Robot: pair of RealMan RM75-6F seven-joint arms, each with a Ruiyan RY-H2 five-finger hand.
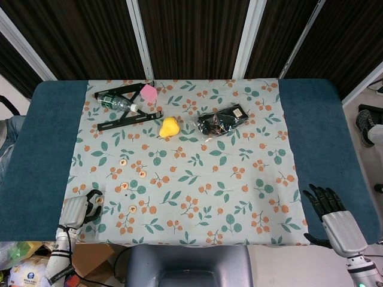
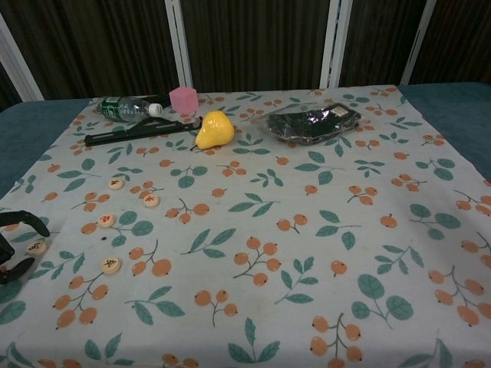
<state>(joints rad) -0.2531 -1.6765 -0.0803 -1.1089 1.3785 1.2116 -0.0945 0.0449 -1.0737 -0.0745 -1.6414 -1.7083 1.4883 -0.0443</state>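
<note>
My left hand (image 1: pixel 76 210) lies at the table's front left corner. In the chest view its dark fingers (image 2: pixel 21 221) curve above and below a round wooden game piece (image 2: pixel 36 248) that lies flat on the cloth. They bracket it without visibly pinching it. More round pieces (image 2: pixel 111 265) (image 2: pixel 106 221) (image 2: pixel 151 200) lie just to its right. My right hand (image 1: pixel 328 210) hovers at the front right edge above the blue table cover, fingers spread and holding nothing. It does not show in the chest view.
At the back lie a yellow pear (image 1: pixel 169 127), a pink cube (image 1: pixel 148 92), a plastic bottle (image 1: pixel 113 102), black bars (image 1: pixel 129 119) and a black bag (image 1: pixel 222 120). A floral cloth (image 1: pixel 197 179) covers the table's middle.
</note>
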